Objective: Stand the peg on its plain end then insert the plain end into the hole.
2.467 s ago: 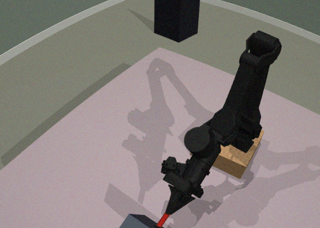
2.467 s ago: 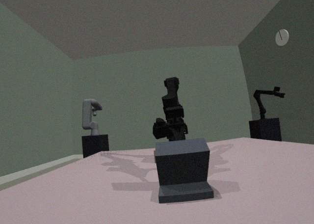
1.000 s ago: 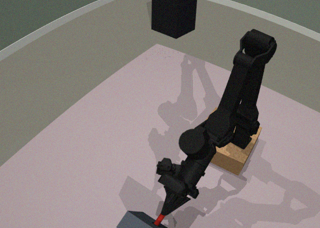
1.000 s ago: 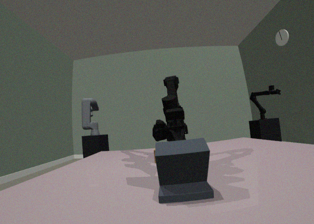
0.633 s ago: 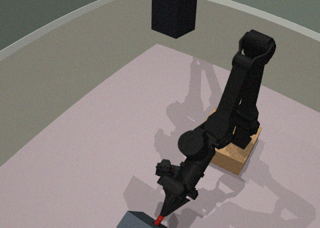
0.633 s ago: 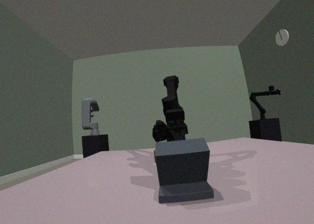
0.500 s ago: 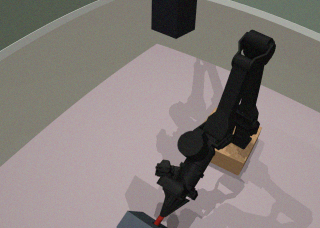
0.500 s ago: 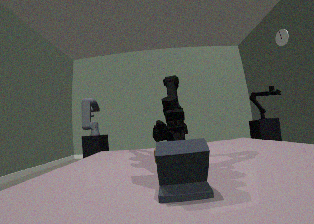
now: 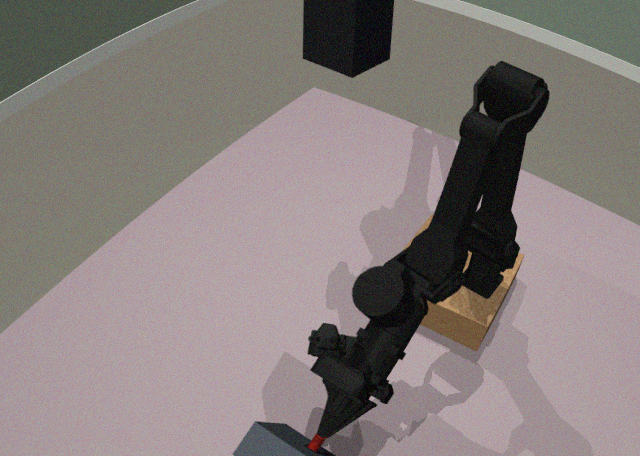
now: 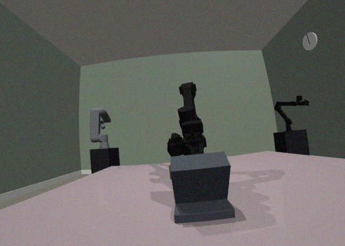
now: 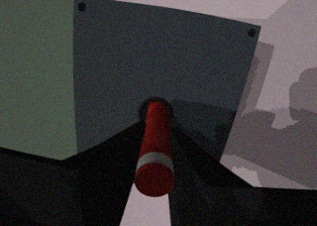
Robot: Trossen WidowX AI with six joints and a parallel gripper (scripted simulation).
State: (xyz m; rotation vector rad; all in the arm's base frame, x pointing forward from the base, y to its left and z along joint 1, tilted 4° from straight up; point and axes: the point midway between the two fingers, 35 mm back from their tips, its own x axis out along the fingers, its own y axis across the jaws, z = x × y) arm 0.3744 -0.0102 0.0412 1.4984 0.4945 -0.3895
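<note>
The red peg [image 9: 315,443] [image 11: 158,132] is between the fingers of my gripper [image 9: 323,434] [image 11: 157,132], which is shut on it. Its white band is at the end nearest the wrist camera. Its far, plain end is at the dark hole in the face of the grey-blue sloped panel [image 9: 268,438] [image 10: 200,182] [image 11: 149,53] and seems to be inside it; how deep is hidden. The peg's red length shows between fingertips and panel in the top view. In the exterior view the panel hides the peg and the fingertips.
The arm stands on a wooden base block [image 9: 454,327] behind the gripper. The panel has a low foot [image 10: 204,211] at its back. A black box [image 9: 346,22] hangs in view at the top of the top view. Two other arms on dark stands are far off in the background.
</note>
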